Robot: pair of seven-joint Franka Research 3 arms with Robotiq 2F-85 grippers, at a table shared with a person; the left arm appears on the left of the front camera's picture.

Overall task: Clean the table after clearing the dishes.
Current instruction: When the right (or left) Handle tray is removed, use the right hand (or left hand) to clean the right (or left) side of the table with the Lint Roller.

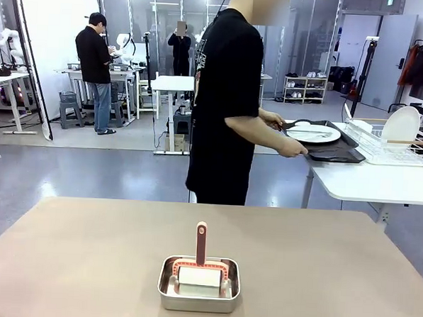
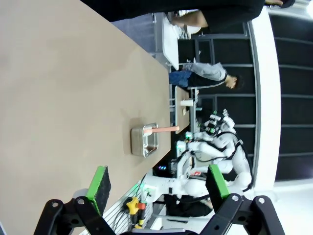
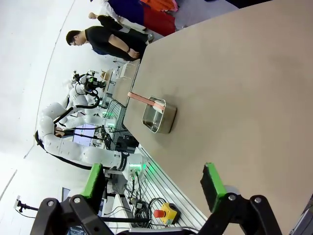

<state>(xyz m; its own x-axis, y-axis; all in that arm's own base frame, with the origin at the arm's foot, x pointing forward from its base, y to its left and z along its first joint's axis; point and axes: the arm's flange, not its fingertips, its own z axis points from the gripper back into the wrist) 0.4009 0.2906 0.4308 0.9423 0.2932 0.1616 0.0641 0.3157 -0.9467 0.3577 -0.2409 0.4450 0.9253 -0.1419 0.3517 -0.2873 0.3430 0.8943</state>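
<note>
left gripper (image 2: 157, 177) jaws spread wide, holding nothing. right gripper (image 3: 152, 179) likewise wide and empty. both stand well apart from the pan (image 1: 199, 284). the table (image 1: 86, 251) around the pan carries no dishes, so clearing is judged nearly done. a plate (image 1: 313, 133) on a dark tray (image 1: 337, 155) is in the person's hands (image 1: 294, 149), well beyond the pan, over the white side table (image 1: 380, 185). wiping not yet begun. the pan holds a pink-handled roller with a white roll (image 1: 199, 276).

Matte beige table (image 1: 85, 258) carries a shiny steel pan (image 1: 197, 302)
</note>
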